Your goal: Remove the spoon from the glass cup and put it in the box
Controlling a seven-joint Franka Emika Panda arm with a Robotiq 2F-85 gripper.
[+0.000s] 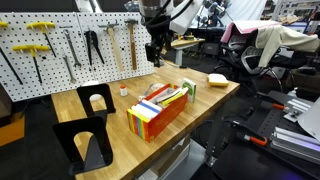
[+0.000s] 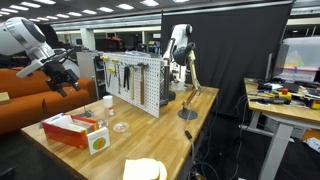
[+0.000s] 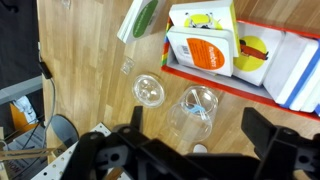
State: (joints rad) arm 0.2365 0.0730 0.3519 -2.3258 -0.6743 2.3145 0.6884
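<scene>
The glass cup point(image 3: 197, 108) stands on the table point(image 1: 112, 115) right under the gripper point(image 1: 154, 58), between its two wide-spread fingers point(image 3: 275, 150) and untouched by them; the spoon sits inside. Just past the cup lies the box point(image 3: 245, 50), and farther off the bread point(image 1: 217, 79).

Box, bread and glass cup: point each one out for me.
box point(image 1: 172, 115), exterior view, orange long side.
bread point(image 1: 218, 79), exterior view, top face.
glass cup point(image 3: 197, 105), wrist view, its mouth.
</scene>
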